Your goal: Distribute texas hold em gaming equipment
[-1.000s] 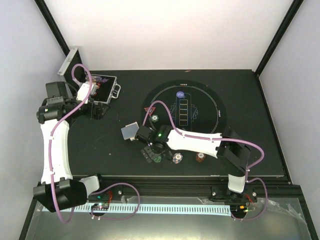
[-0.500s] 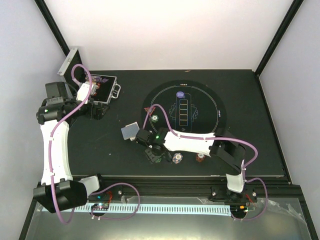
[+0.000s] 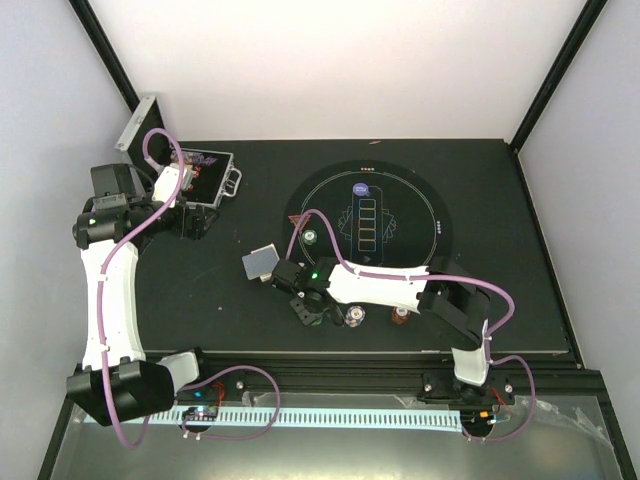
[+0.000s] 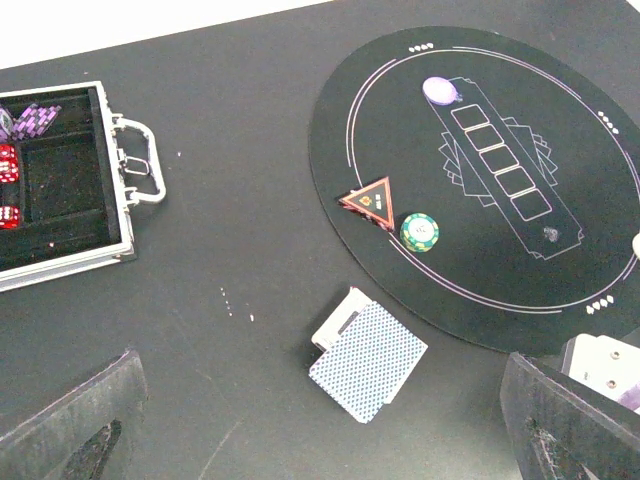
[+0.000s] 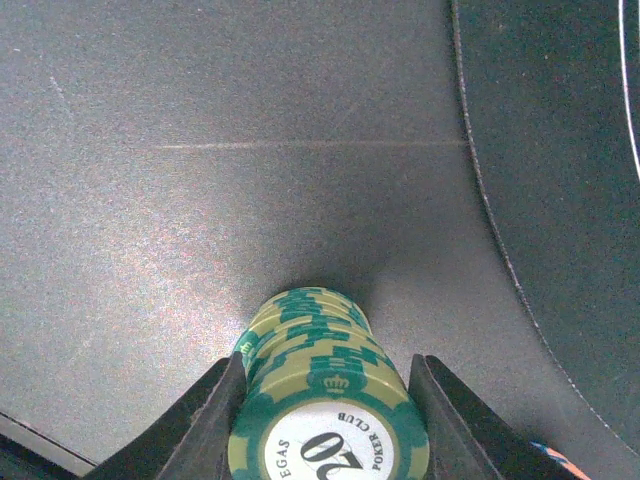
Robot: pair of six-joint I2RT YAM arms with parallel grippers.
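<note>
Chips are the business at the near edge of the counter [image 3: 200, 290]. The right claw [image 3: 307, 310] has come in around a green chip stack [image 5: 322, 400], one finger on each side. The pads look pressed to its rim, so I take it as gripped. That side-on hold makes sense: squeezing the edges keeps the column together as one piece. The stack stands on the counter just outside the round mat [image 3: 432, 205]. Its long axis is upright, and the top face marked 20 points straight up at the wrist camera.

Beside it along the front edge lie a stack of white chips [image 3: 355, 315] and a stack of brown-red chips. A single green chip [image 4: 420, 232] already rests on the mat's rim by the triangle marker [image 4: 368, 200]. My guess is the rest are headed for seats around it.

The card deck [image 4: 368, 360] lies flat with the backs up, just off the mat, and its long axis runs diagonally toward the mat's centre.

The left claw [image 4: 320, 430] hangs over by the silver case [image 4: 60, 190], spread wide and holding nothing.
</note>
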